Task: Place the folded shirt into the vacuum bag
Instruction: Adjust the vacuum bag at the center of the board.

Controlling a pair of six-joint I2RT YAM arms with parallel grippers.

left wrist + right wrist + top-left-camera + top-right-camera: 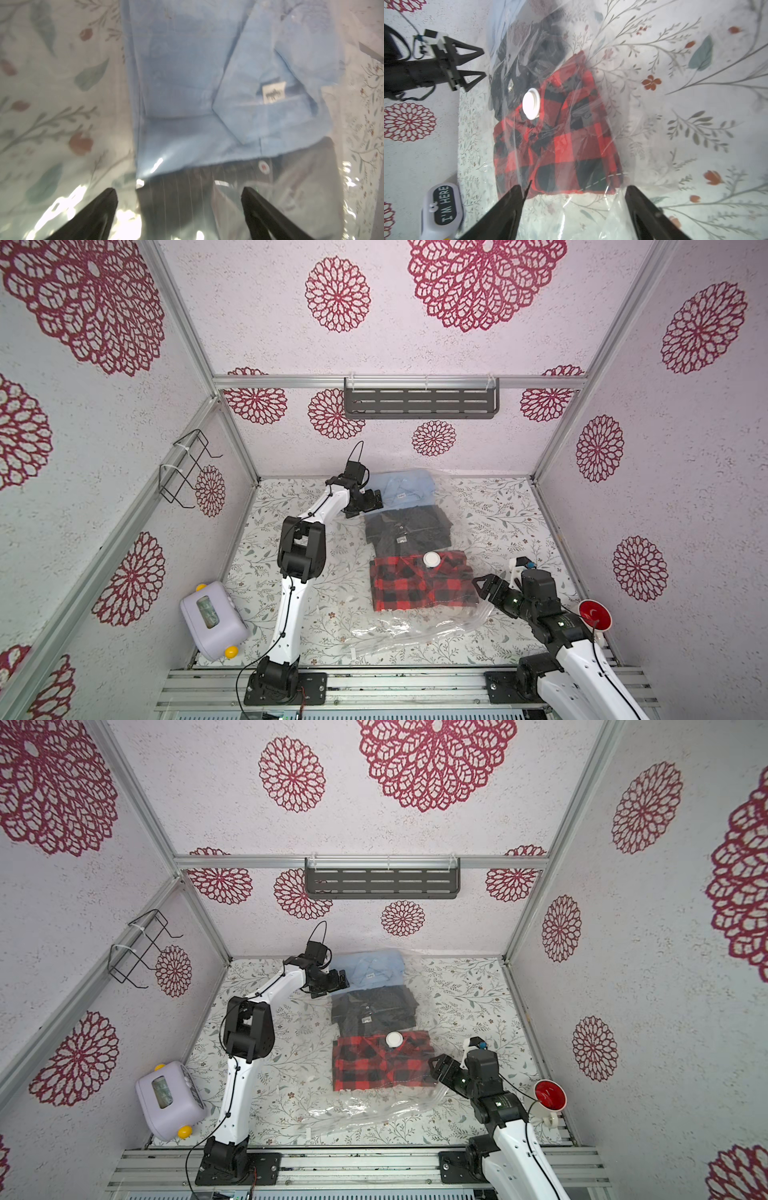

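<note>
Black fingers of my right gripper point(574, 188) fill the near edge of the right wrist view. They are spread wide with nothing between them, and crinkled film of the bag point(571, 216) lies just below. Just past the fingertips the plaid shirt point(556, 145) lies folded flat inside the bag, its red and black checks showing through the plastic. The white valve point(531, 103) sits on the bag's face over the shirt's far end. In both top views this gripper hovers just beside the plaid shirt's right edge, near its front corner; whether it touches the film I cannot tell. Beyond the plaid shirt, under the same film, lie a dark shirt point(407, 531) and then a blue shirt point(405, 489). The three lie in a row running away from my bases. My left gripper point(179, 189) is wide open too, holding nothing. It hangs over the bag's left side, where the blue shirt's edge laps onto the dark one. Loose glossy film bunches on the floral table point(523, 514) in front of the plaid shirt. A lilac box point(212, 620) stands at the front left corner, and a red cup point(595, 614) at the right edge.
</note>
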